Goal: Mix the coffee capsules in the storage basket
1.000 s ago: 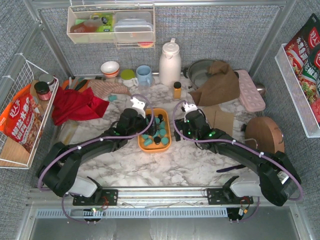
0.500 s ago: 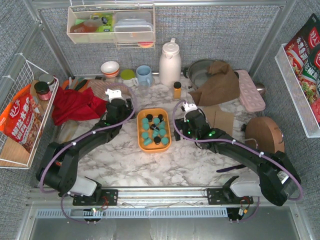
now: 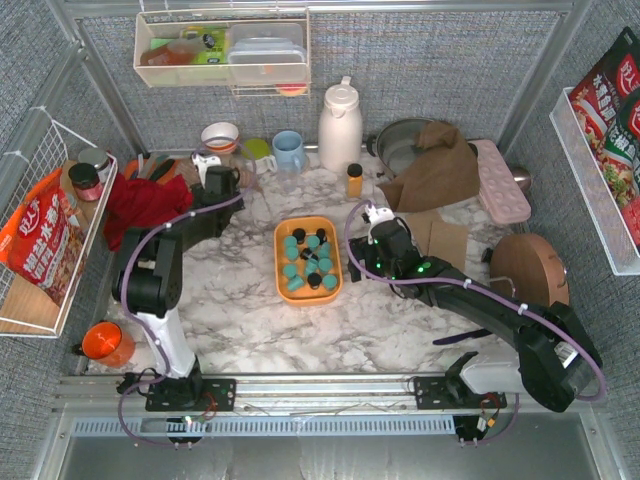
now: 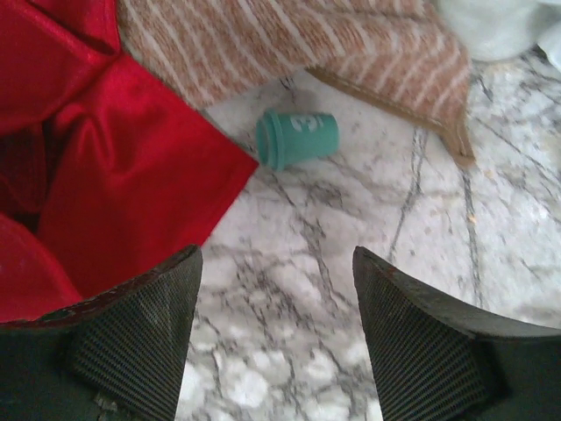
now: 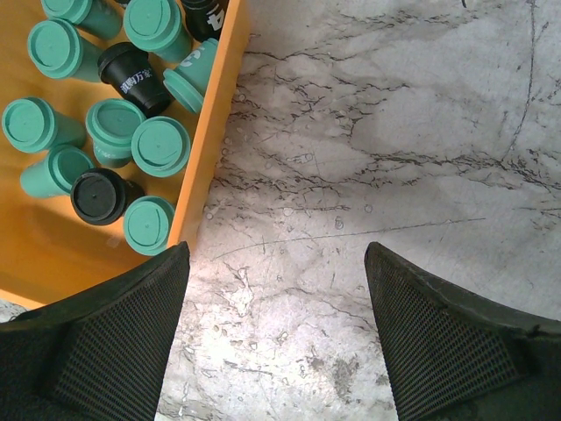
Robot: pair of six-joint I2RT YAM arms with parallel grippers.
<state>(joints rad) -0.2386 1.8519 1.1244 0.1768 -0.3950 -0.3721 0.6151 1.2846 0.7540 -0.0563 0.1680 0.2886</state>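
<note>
1. Your left claw [image 4: 273, 285] hangs over the white marble counter [image 4: 412, 219] at its far left side. The fingers are spread with only bare stone between them, so it is released and holds nothing.
2. Just ahead of that claw, one teal cup-shaped coffee capsule [image 4: 298, 138] lies on its side on the counter. It sits in the gap between a red satin cloth [image 4: 123, 193] and a brown-striped woven cloth [image 4: 307, 44], close to both. You cannot tell whether it touches either.
3. The shallow orange plastic storage basket [image 3: 309, 299] sits mid-counter between your two arms, well apart from that stray capsule.
4. Inside the basket, the teal capsules [image 5: 159, 145] crowd together with a few black capsules [image 5: 131, 74] mixed in. Several lean against one another.
5. Your right claw [image 5: 276, 263] hovers over bare marble just beside the basket's right rim [image 5: 210, 132]. Its fingers are wide apart with nothing between them, so it too is released.
</note>
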